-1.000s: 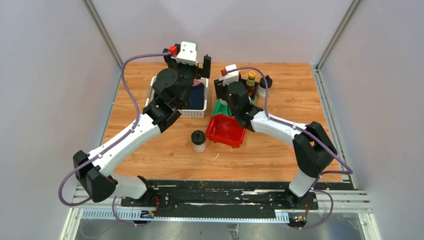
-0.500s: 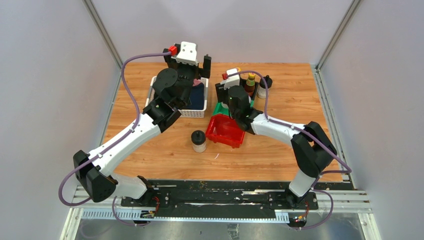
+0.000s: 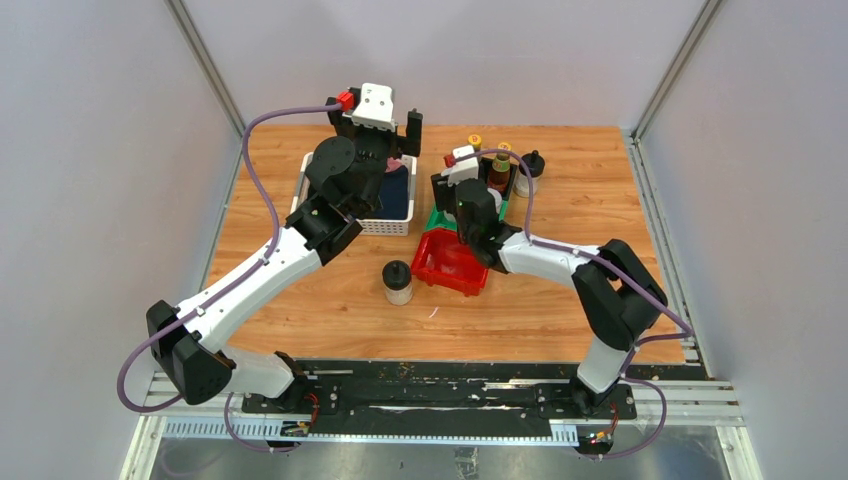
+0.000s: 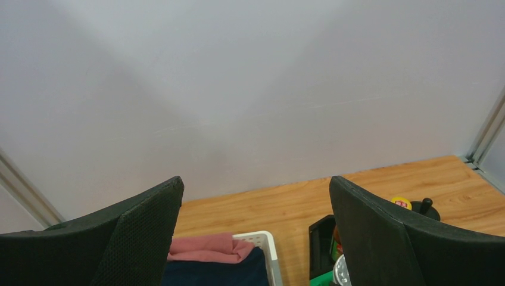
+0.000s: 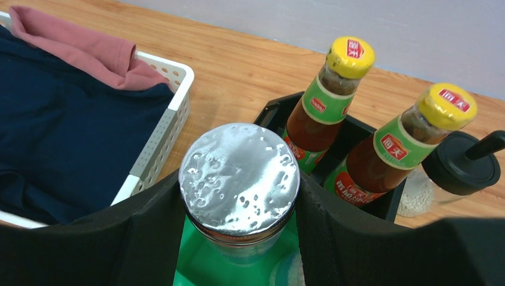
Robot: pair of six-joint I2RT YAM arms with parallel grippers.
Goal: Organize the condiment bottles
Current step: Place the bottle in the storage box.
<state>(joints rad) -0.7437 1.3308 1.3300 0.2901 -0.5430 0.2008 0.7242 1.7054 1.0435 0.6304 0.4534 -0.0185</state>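
- The left gripper (image 4: 255,190) hangs with its fingers spread wide and nothing between them, above the white basket (image 3: 375,228), which sits left of and behind the red bin (image 3: 450,262).
- A black-lidded jar (image 3: 398,283) stands on the table (image 3: 560,300), just left of the red bin.
- The right gripper (image 5: 238,208) clamps a silver-lidded shaker (image 5: 239,173) over the green bin (image 5: 199,262), directly behind the red bin. A pale rim below may be another shaker.
- Two yellow-capped sauce bottles (image 5: 324,113) stand in the black bin (image 5: 372,205), behind and right of the red bin.
- A second black-lidded jar (image 5: 458,167) stands farthest right, behind the red bin.
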